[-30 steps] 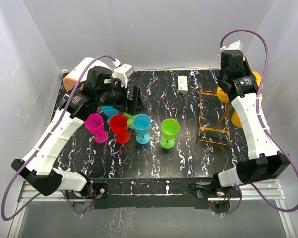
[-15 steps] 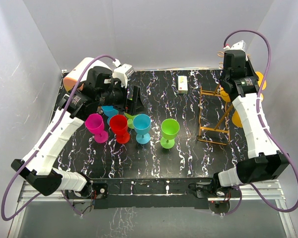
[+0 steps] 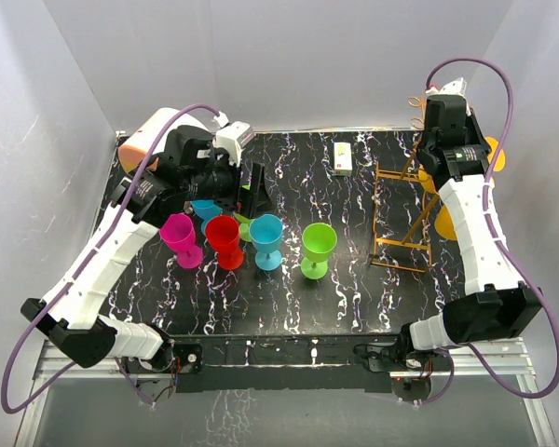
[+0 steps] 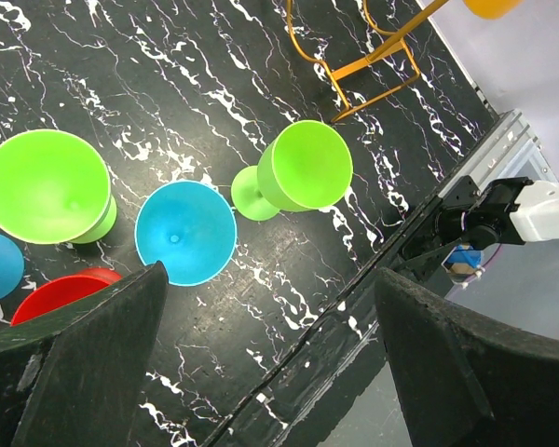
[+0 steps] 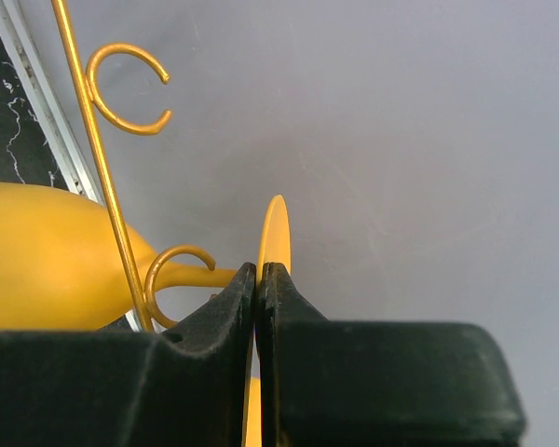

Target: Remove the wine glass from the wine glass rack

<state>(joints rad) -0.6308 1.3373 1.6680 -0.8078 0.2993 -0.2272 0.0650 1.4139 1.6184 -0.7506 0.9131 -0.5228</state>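
In the right wrist view my right gripper [image 5: 258, 270] is shut on the thin foot disc of a yellow wine glass [image 5: 37, 256]. The glass lies sideways, with its stem through a curled loop of the orange-gold wine glass rack [image 5: 102, 168]. From above, the rack [image 3: 401, 214] stands at the table's right side. My right arm reaches over its top, and yellow glass [image 3: 491, 156] shows behind the arm. My left gripper [image 3: 252, 191] hangs open over the coloured cups. Its fingers [image 4: 102, 345] have nothing between them.
Pink [image 3: 180, 237], red [image 3: 224, 240], blue [image 3: 265, 239] and green [image 3: 318, 247] cups stand in a row left of centre, with more cups behind them. A cream-and-orange drum [image 3: 149, 135] sits at the back left. A small white box [image 3: 344, 158] lies at the back. Grey walls stand close behind the rack.
My right wrist has shifted a little right, still shut on the yellow glass's foot. The left arm has not moved.
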